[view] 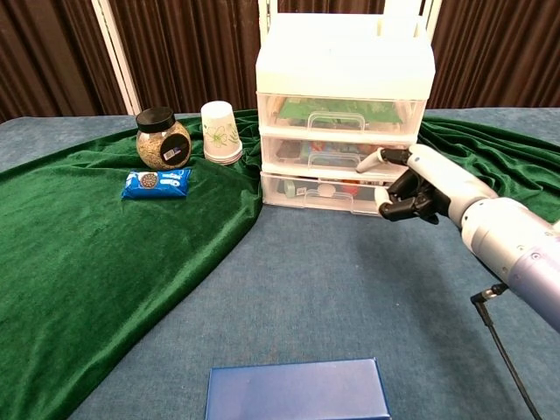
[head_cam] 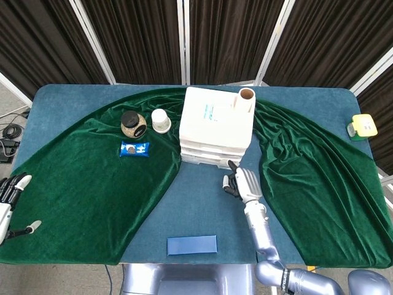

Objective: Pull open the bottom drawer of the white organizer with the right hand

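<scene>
Your right hand [view: 418,188] sits right of centre in the chest view, fingers curled and grasping nothing, just in front of the organizer [view: 343,114]. Its bottom drawer [view: 324,192] looks closed. Your left hand [head_cam: 12,189] rests at the head view's left edge, fingers released.
</scene>
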### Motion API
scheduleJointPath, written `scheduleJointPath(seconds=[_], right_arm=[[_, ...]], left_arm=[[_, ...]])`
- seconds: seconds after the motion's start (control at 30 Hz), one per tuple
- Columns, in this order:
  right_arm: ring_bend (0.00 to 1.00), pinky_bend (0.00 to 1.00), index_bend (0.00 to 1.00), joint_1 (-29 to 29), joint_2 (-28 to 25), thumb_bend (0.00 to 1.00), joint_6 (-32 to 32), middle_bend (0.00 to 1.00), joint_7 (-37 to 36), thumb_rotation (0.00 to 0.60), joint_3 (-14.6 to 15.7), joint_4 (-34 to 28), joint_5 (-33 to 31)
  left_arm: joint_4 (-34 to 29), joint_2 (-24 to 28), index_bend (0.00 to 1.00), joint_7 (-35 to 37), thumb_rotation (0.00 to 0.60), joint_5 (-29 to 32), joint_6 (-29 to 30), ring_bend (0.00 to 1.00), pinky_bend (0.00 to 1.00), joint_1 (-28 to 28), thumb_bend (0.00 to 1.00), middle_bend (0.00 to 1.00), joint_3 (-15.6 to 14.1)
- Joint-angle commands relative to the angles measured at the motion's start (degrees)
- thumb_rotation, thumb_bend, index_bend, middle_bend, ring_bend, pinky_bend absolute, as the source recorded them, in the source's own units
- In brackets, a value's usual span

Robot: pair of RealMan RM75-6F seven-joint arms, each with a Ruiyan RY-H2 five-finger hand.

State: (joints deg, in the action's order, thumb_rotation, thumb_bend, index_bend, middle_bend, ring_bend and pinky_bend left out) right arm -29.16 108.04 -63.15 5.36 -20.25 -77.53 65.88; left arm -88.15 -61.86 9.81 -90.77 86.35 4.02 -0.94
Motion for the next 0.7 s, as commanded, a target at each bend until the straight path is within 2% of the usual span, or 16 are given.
scheduleJointPath(seconds=[0.03, 0.27, 0.7], right_arm=[[0.97, 0.90, 0.28, -0.8, 0.8, 0.59, -1.2, 0.91, 3.4, 0.600, 0.6, 1.6, -1.5], [0.97, 0.90, 0.28, -1.1, 0.6, 0.59, -0.5, 0.91, 6.1, 0.600, 0.5, 0.4, -4.7], [0.97, 0.90, 0.27, -2.4, 1.4, 0.59, -1.0, 0.91, 6.5, 0.600, 0.1, 2.3, -5.8]], left_arm=[[0.1, 0.0, 0.00, 0.1, 0.600, 0.0, -0.1, 0.00, 0.00, 0.0, 0.11, 0.00, 0.0], [0.0, 0.2, 0.00, 0.3, 0.600, -0.1, -0.3, 0.00, 0.00, 0.1, 0.11, 0.00, -0.1], [-0.1, 0.2, 0.00, 0.2, 0.600, -0.2, -0.3, 0.00, 0.00, 0.1, 0.11, 0.00, -0.2]])
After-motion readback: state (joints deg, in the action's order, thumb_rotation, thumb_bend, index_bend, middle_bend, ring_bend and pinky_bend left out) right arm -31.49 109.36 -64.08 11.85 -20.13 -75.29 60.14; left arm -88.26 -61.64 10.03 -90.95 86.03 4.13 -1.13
